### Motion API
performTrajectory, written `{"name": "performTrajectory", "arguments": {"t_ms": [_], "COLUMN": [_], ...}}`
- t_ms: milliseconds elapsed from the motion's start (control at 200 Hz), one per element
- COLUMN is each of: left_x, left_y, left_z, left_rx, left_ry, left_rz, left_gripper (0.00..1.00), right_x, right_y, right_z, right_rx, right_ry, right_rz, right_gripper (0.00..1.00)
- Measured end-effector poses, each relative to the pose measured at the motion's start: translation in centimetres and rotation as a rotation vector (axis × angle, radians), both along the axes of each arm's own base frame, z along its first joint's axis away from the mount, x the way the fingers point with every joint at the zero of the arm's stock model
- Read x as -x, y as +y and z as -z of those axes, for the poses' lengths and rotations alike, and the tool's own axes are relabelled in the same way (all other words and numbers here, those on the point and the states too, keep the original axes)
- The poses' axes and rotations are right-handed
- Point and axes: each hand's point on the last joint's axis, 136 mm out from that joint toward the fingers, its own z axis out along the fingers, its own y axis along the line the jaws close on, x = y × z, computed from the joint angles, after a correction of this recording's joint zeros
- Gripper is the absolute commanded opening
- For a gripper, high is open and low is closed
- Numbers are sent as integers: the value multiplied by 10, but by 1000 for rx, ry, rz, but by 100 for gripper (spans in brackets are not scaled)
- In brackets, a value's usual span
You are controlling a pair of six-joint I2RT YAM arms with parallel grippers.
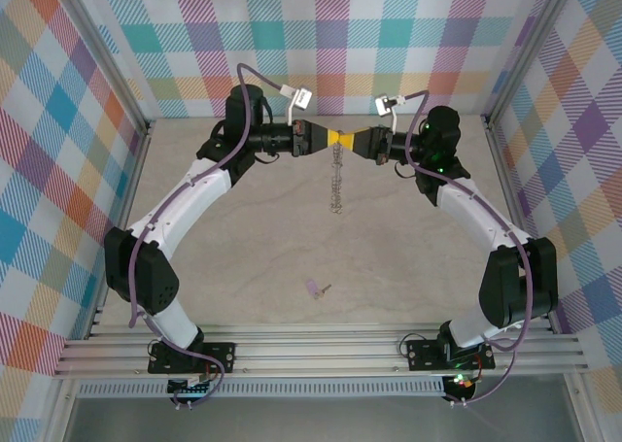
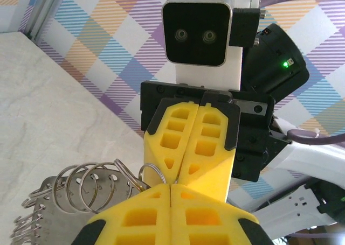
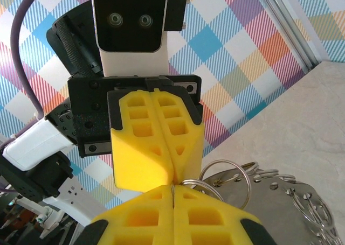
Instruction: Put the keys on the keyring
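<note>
Both arms reach up the table (image 1: 243,248) toward the far wall, elbows bowed outward, forearms turned inward so the wrists face each other. The left gripper (image 1: 330,137) and right gripper (image 1: 348,138) meet tip to tip, well above the surface at the far middle. Left wrist view: its yellow fingers (image 2: 135,218) are pressed flat together with no gap. A thin wire of the keyring is pinched between them. Right wrist view: its fingers (image 3: 215,218) are likewise clenched, with a thin wire of the keyring (image 1: 337,185) caught in the seam at the tips. The ring hangs straight down from the meeting point, and its small silvery loops fan out just beside the fingertips. The key (image 1: 314,289), lilac head and short blade, lies flat on the table near the middle, well apart from both grippers and toward the arm bases.
</note>
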Motion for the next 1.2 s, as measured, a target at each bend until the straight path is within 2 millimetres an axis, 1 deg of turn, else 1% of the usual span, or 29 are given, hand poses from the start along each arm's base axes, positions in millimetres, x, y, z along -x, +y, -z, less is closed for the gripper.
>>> {"name": "performTrajectory", "arguments": {"t_ms": [115, 260, 340, 435, 700, 935, 1025, 1115, 1200], "left_x": [-2, -5, -8, -10, -11, -9, -9, -9, -9], "left_y": [0, -1, -1, -1, -2, -5, -5, -6, -6], "left_z": [3, 6, 7, 8, 17, 17, 18, 19, 20], "left_rx": [-13, -24, -29, -30, -36, -35, -35, -35, -36], "left_ry": [0, 4, 4, 13, 50, 64, 66, 68, 74], "left_rz": [-16, -42, -61, -77, -87, -79, -78, -73, -74], "left_gripper": [0, 0, 0, 0, 0, 0, 0, 0, 0], "right_x": [-1, -4, -5, -6, -8, -13, -13, -13, -14], "right_y": [-1, -1, -1, -2, -3, -8, -8, -9, -10], "right_z": [2, 6, 6, 6, 14, 18, 19, 20, 21], "right_rx": [2, 7, 6, 5, 10, 9, 9, 8, 7], "right_ry": [10, 34, 33, 34, 53, 57, 55, 55, 60], "right_rz": [6, 22, 26, 33, 42, 68, 69, 74, 75], "right_gripper": [0, 17, 21, 22, 21, 20, 18, 13, 11]}}
